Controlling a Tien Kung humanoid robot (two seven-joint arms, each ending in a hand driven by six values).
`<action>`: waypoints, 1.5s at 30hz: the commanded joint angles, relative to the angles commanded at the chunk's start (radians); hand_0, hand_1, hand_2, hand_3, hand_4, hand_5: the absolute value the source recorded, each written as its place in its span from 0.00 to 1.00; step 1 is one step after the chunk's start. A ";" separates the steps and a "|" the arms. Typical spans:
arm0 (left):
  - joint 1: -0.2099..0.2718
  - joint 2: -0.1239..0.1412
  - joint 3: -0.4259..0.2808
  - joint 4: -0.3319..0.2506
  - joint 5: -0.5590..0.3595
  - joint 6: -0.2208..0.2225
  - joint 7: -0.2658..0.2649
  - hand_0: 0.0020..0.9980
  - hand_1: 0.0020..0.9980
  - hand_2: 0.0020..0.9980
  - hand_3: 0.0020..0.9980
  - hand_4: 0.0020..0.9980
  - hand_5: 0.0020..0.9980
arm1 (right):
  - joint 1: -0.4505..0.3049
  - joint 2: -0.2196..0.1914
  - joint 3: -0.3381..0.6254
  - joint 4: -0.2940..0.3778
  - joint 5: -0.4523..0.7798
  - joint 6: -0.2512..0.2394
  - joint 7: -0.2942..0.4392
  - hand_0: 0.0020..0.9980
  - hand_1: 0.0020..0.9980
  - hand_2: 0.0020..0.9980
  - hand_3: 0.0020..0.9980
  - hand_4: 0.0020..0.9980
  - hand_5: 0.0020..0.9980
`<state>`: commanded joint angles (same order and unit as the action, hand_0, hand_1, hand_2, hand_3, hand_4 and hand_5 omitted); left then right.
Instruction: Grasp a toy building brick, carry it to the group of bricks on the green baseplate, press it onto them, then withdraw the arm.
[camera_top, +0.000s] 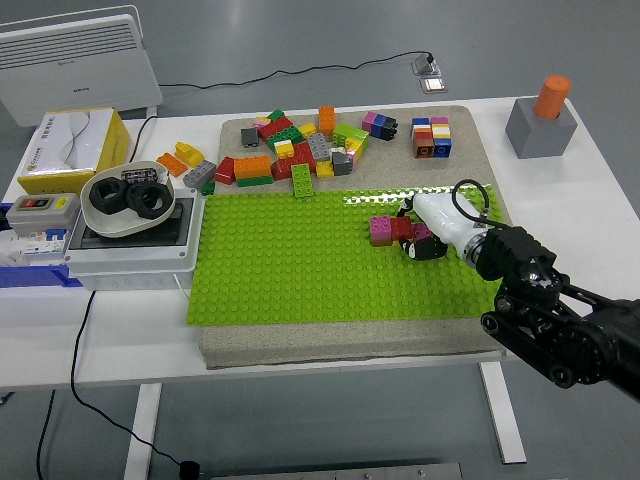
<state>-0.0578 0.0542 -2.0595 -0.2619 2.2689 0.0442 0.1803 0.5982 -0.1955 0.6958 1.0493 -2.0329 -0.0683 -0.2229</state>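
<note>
Right hand sits low on the green baseplate, fingers curled on the right end of the small brick group, pink and red, right of the plate's centre. Loose brick pile lies beyond the plate's far edge. White table underneath.

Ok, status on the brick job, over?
Right hand down at the brick group on the green baseplate, fingers around its right end. Left arm out of view. Nothing in the way; loose brick pile sits behind.
</note>
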 joint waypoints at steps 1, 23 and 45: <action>0.000 0.000 0.000 0.000 0.000 0.001 -0.001 0.67 0.51 0.53 0.52 0.68 0.50 | 0.000 0.000 0.000 0.000 0.001 0.000 0.000 0.76 0.77 0.80 0.66 0.64 0.22; 0.003 -0.002 -0.001 0.000 0.000 0.005 -0.004 0.67 0.51 0.53 0.52 0.68 0.50 | 0.000 -0.002 0.002 -0.001 0.005 0.000 0.000 0.76 0.78 0.81 0.66 0.66 0.21; -0.002 -0.002 0.004 0.000 0.000 0.007 -0.005 0.67 0.51 0.53 0.52 0.68 0.50 | 0.003 -0.002 0.002 -0.003 0.010 -0.002 0.003 0.76 0.78 0.81 0.67 0.68 0.20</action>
<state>-0.0596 0.0522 -2.0554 -0.2619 2.2689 0.0507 0.1753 0.6009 -0.1974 0.6979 1.0462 -2.0228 -0.0707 -0.2202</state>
